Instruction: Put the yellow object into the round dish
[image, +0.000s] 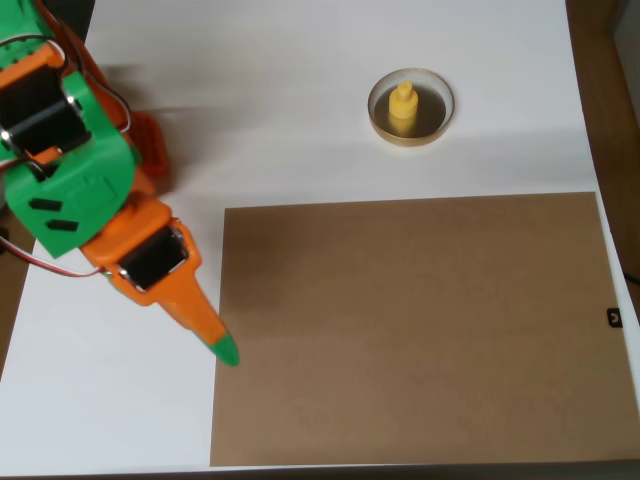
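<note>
The yellow object (402, 107) stands upright inside the round dish (411, 135), on its dark bottom, knob up. The dish, with its tan-gold rim, rests on the white surface at the upper middle of the overhead view. My orange and green gripper (224, 347) is far from both, at the lower left, its green tip pointing down-right at the left edge of the brown board. Its fingers are part open, with nothing between them.
A large brown board (415, 330) covers the lower right of the white table (300, 120). The arm's green and orange body (70, 170) takes up the upper left corner. Dark floor shows past the right edge.
</note>
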